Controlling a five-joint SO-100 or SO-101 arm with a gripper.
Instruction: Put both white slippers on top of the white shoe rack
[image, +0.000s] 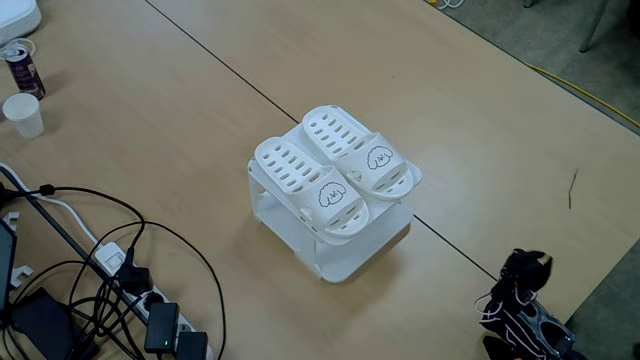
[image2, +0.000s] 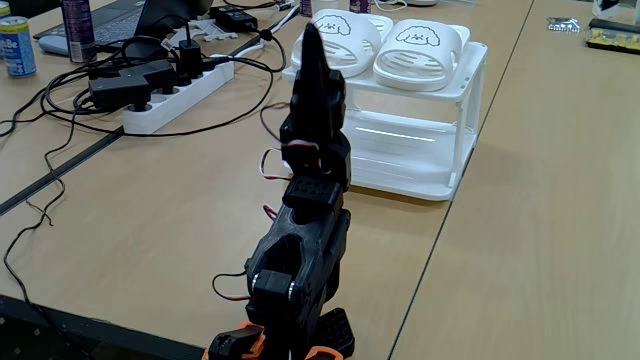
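White plastic makes up the shoe rack (image: 300, 215), a boxy two-level stand on the pale wooden table (image: 480, 120). Both white slippers (image: 335, 170) lie on the rack's flat top, side by side and touching along their inner edges, each showing rows of oval slots and a small drawn face on the strap. In a fixed view from above, their toes reach almost to the rack's near edge. In a fixed view from behind the arm, the rack (image2: 455, 120) shows an empty lower shelf, with the slippers (image2: 385, 45) sitting toe-forward above it.

Well apart from the rack, toward the lower right corner of the view from above, sits the black arm (image: 520, 300). In a fixed view taken behind it, the arm (image2: 300, 260) stands folded upright in front of the rack, and the gripper (image2: 312, 45) points upward with its dark fingers pressed together into one narrow tip, holding nothing.

Left of the rack in the view from above lie tangled black cables (image: 110, 250) and a power strip (image: 150, 300). Farther off in that direction stand a paper cup (image: 23, 113) and a drinks can (image: 22, 68).
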